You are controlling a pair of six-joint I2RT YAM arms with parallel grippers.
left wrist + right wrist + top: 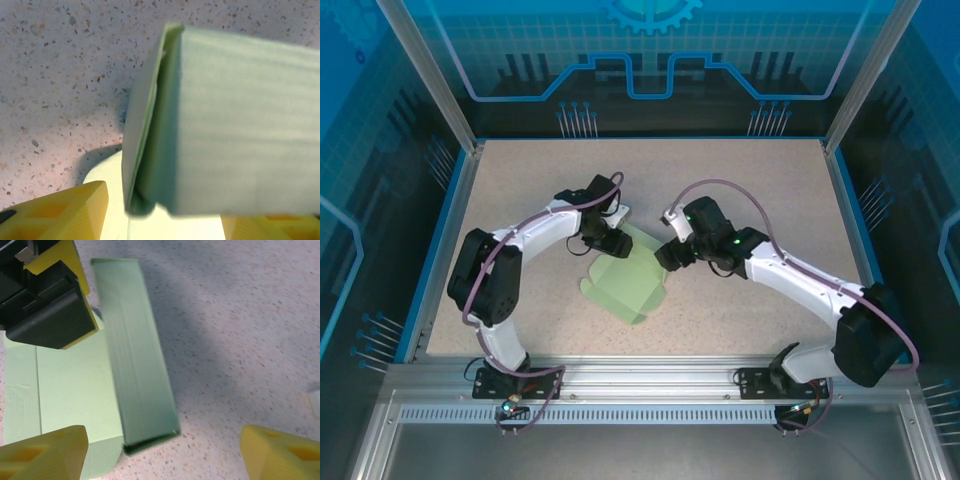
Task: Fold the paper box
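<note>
Where the two arms meet over the middle of the speckled table (760, 190), the pale green paper box (625, 282) lies mostly flat, with one long panel turned up at its far end. The left pincer (604, 240) is down at that raised panel, its yellow fingers (60, 212) parted with the card standing between them; whether they touch it I cannot tell. The right pincer (672, 256) hovers just beside the sheet, spread wide, gripping nothing.

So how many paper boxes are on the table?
1. The paper box lies in the middle of the table, one long panel folded up; none seems hidden.
</note>
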